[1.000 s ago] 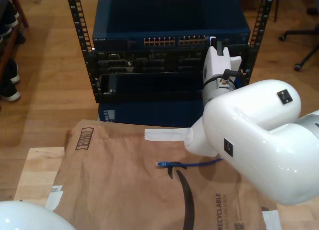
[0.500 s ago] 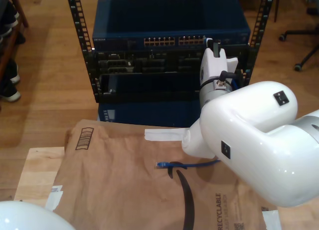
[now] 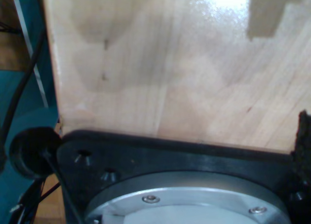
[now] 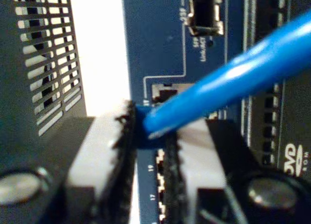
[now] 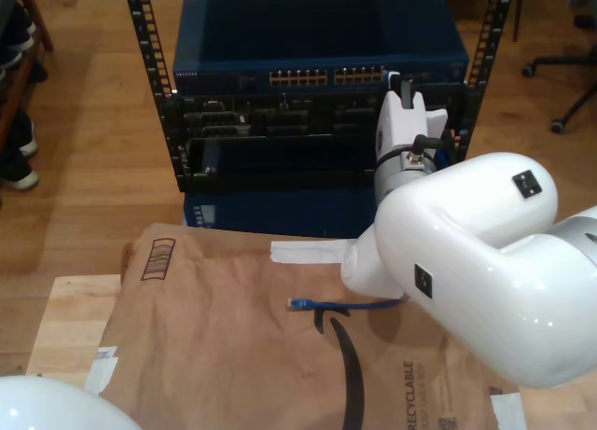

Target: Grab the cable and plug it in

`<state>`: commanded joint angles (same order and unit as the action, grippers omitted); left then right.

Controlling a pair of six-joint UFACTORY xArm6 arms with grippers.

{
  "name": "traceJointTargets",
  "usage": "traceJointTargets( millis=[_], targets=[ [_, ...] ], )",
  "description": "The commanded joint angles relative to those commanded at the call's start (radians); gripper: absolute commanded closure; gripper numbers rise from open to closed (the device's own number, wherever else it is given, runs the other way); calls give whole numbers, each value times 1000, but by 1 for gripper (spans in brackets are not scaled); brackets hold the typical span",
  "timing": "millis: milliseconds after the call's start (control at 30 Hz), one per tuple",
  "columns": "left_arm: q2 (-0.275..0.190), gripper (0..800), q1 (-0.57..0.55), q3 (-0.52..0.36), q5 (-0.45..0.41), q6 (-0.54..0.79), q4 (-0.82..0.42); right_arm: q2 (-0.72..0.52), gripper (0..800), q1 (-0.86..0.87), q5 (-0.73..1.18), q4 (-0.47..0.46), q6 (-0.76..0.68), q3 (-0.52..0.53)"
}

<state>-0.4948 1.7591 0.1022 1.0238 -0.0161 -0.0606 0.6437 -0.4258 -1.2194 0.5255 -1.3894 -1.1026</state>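
The cable (image 4: pixel 238 73) is bright blue, and its plug (image 4: pixel 144 121) is pinched between the serrated fingers of my second gripper (image 4: pixel 148 136), which is shut on it. The plug sits right in front of a port (image 4: pixel 164 93) on the blue switch face. In the exterior view my second gripper (image 5: pixel 402 85) is at the right end of the switch's port row (image 5: pixel 326 76). The cable's other part (image 5: pixel 350 305) lies on brown paper, ending in a free plug (image 5: pixel 298 303). The first wrist view looks at a wooden surface (image 3: pixel 160 63) and a black mount (image 3: pixel 160 153).
The rack (image 5: pixel 308 104) stands on a wooden floor, with black side rails (image 5: pixel 149 57). Brown packing paper (image 5: pixel 224 346) covers the wooden table (image 5: pixel 65 327). A white arm dome (image 5: pixel 47 407) shows at the exterior view's bottom left. Chair wheels (image 5: pixel 560 124) stand at that view's right.
My second gripper has moved slightly toward the switch's port row with the plug. The free plug on the paper has slid a little to the exterior view's left.
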Motion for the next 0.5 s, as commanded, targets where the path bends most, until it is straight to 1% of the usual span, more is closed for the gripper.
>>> traceJointTargets(
  millis=[400, 500],
  targets=[
    [2, 0, -2, 0, 0, 0, 0, 6, 800, -11, -2, 6, 3, -5],
    [0, 0, -2, 0, 0, 0, 0, 12, 800, -15, -2, 60, 5, -12]
  ],
)
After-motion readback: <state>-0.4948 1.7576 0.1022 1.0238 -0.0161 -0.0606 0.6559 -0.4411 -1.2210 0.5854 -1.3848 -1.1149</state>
